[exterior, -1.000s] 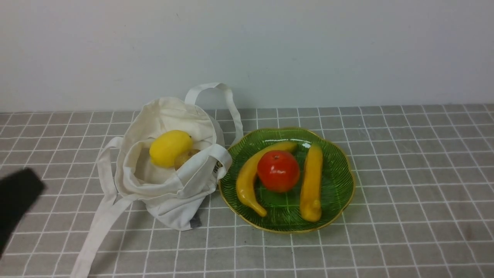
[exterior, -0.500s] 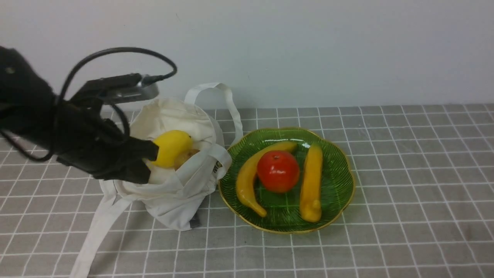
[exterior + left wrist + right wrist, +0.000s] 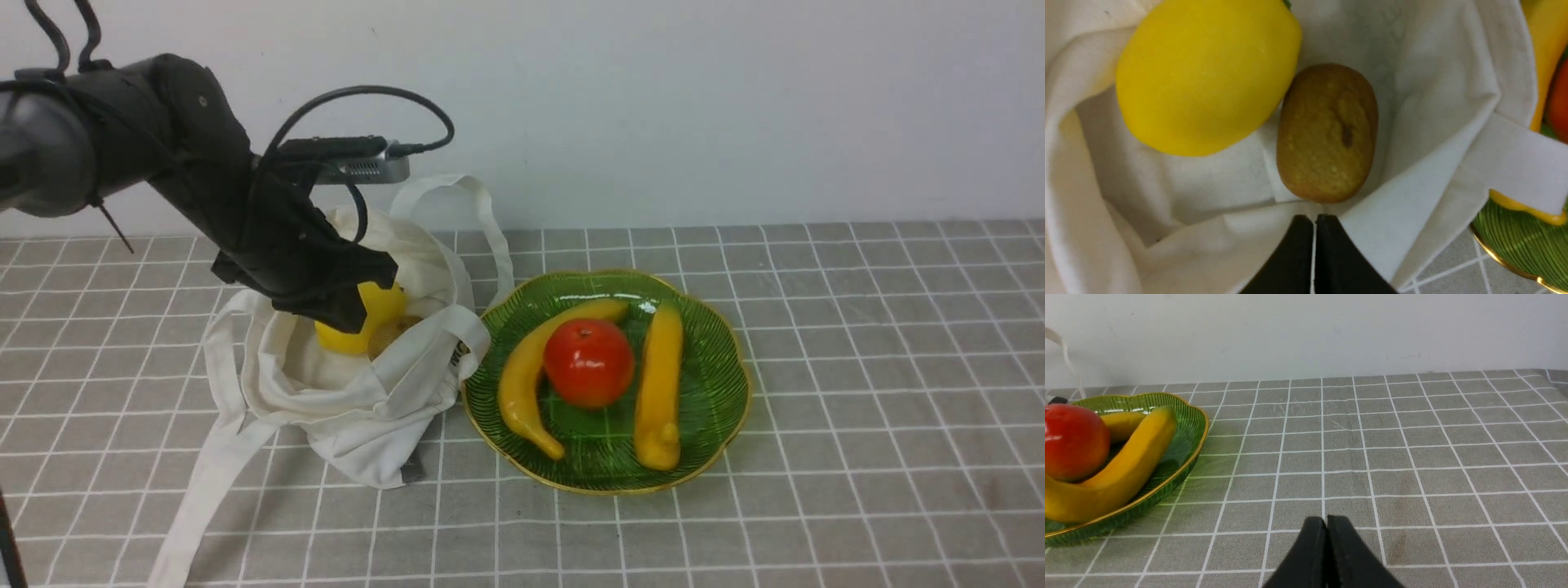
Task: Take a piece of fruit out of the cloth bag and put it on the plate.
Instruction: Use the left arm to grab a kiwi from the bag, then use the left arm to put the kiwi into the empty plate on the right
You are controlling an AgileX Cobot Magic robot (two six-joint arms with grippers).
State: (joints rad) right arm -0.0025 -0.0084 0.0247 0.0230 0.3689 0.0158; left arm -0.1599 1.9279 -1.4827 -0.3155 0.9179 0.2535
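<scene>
The brown kiwi, the piece of fruit (image 3: pixel 1327 132), lies inside the open cloth bag (image 3: pixel 359 408) beside a yellow lemon (image 3: pixel 1204 73). In the front view only a sliver of the kiwi (image 3: pixel 394 331) shows behind the bag's rim. My left gripper (image 3: pixel 1314 218) hangs over the bag's mouth, shut and empty, its tips just short of the kiwi. In the front view the left gripper (image 3: pixel 359 314) covers part of the lemon (image 3: pixel 371 325). The green plate (image 3: pixel 729 408) sits right of the bag. My right gripper (image 3: pixel 1326 520) is shut above the cloth, right of the plate (image 3: pixel 1188 433).
On the plate lie a red apple (image 3: pixel 588 362) and two yellow bananas (image 3: pixel 526 380), (image 3: pixel 660 384). One of the bag's long handles (image 3: pixel 204 482) trails toward the table's front edge. A white wall stands behind the grey checked tablecloth (image 3: pixel 882 392).
My left arm has swung in from the left edge, come down and reached over the bag's mouth. The fruit, bag and plate have not moved.
</scene>
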